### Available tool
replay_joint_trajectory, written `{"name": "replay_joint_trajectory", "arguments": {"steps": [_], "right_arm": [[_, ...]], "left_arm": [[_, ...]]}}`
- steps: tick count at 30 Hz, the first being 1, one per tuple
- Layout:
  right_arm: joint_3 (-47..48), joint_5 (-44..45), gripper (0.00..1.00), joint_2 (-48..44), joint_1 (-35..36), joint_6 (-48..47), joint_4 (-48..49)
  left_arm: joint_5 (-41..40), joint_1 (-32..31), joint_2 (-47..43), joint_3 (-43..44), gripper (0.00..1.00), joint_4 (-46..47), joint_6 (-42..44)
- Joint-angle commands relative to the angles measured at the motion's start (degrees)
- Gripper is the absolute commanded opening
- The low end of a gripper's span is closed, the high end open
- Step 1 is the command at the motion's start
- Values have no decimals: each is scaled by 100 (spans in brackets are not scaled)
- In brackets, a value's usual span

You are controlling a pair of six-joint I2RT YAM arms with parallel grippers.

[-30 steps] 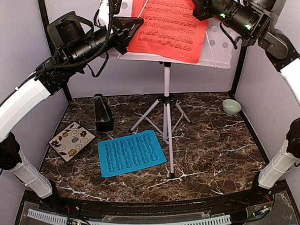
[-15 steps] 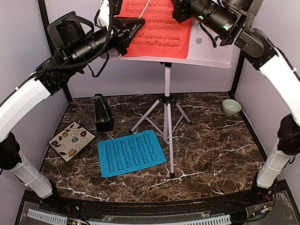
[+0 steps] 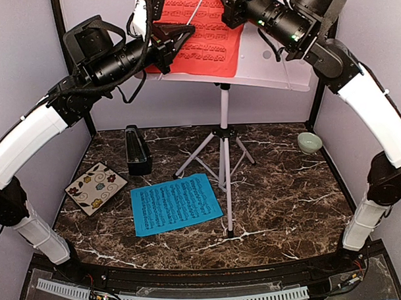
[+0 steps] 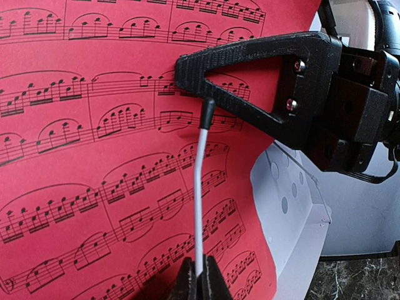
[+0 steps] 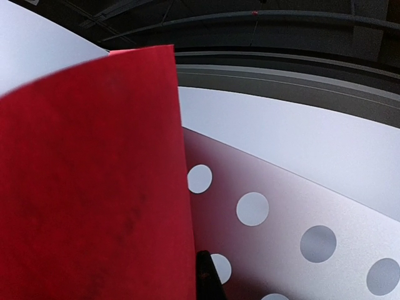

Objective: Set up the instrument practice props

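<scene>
Purple-walled booth, marble table (image 3: 287,186). Red music sheet (image 3: 210,51) on white perforated music stand (image 3: 276,62), 12 o'clock. Left gripper (image 4: 197,284) clamped on wire page holder (image 4: 197,200); right gripper (image 3: 226,7) touching sheet, closed.

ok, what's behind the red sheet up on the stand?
The white perforated stand tray, bare to the right of the red sheet. The part directly behind the sheet is covered. A thin wire lies across the sheet's front.
</scene>
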Motion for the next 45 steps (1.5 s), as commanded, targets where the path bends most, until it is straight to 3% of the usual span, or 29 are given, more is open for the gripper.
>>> {"name": "replay_joint_trajectory", "arguments": {"steps": [1, 19, 25, 41, 45], "right_arm": [[214, -201, 0, 132, 36, 76, 354], [291, -372, 0, 326, 36, 87, 654], [-87, -489, 0, 159, 36, 59, 772], [95, -980, 0, 334, 36, -170, 508], [110, -951, 0, 331, 36, -230, 587]], "left_arm": [[283, -29, -167, 11, 0, 378, 43], [265, -29, -175, 8, 0, 365, 68], [271, -33, -214, -1, 0, 374, 63], [239, -29, -139, 10, 0, 376, 31], [260, -33, -171, -5, 13, 383, -18]]}}
